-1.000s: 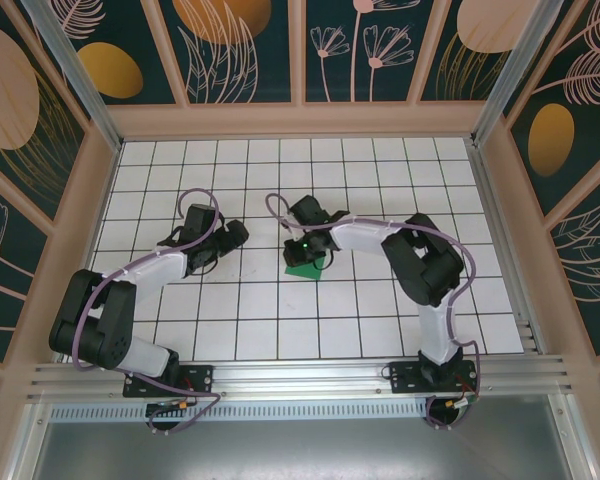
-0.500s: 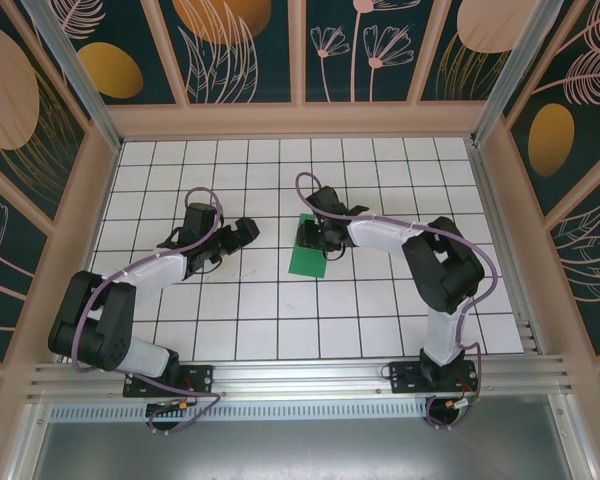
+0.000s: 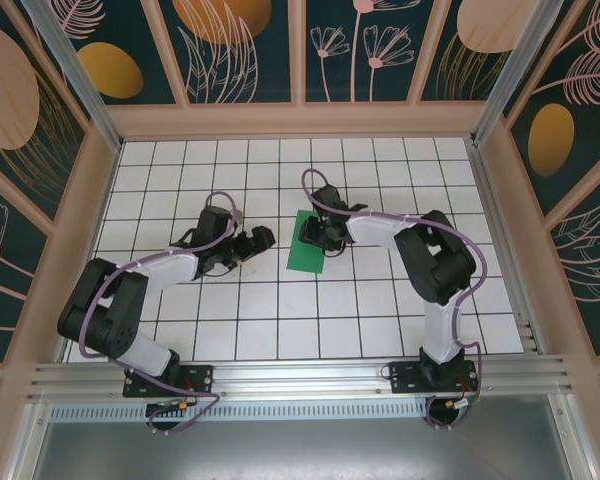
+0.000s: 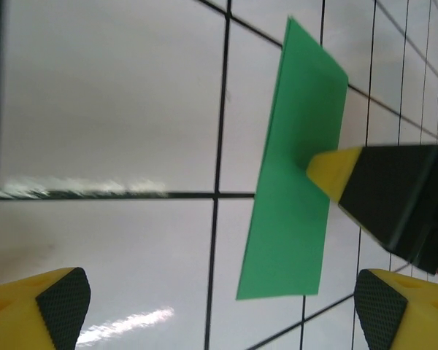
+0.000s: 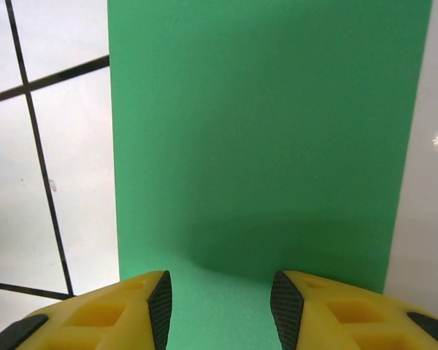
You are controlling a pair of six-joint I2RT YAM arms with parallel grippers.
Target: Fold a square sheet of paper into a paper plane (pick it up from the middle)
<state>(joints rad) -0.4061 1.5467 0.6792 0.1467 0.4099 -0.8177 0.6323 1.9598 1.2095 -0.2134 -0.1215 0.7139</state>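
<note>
The green sheet of paper (image 3: 305, 250) lies flat on the white grid table as a long rectangle, about one tile wide and two long. My right gripper (image 3: 315, 230) hovers over its far half, open, with nothing between the pads. In the right wrist view the paper (image 5: 270, 146) spreads out under and beyond the right gripper (image 5: 221, 306). My left gripper (image 3: 256, 242) stands wide open just left of the sheet. From the left wrist, the paper (image 4: 296, 197) lies ahead of the left gripper (image 4: 219, 313), and a yellow right fingertip (image 4: 334, 171) is over it.
The white grid table (image 3: 360, 310) is boxed in by wooden walls (image 3: 300, 120) at the back and both sides. An aluminium rail (image 3: 300, 375) runs along the near edge by the arm bases. Free tiles lie in front of the paper.
The right gripper has opened and let go of the paper, which now lies flat and long. The right gripper moved farther back. The left gripper slid right toward the sheet.
</note>
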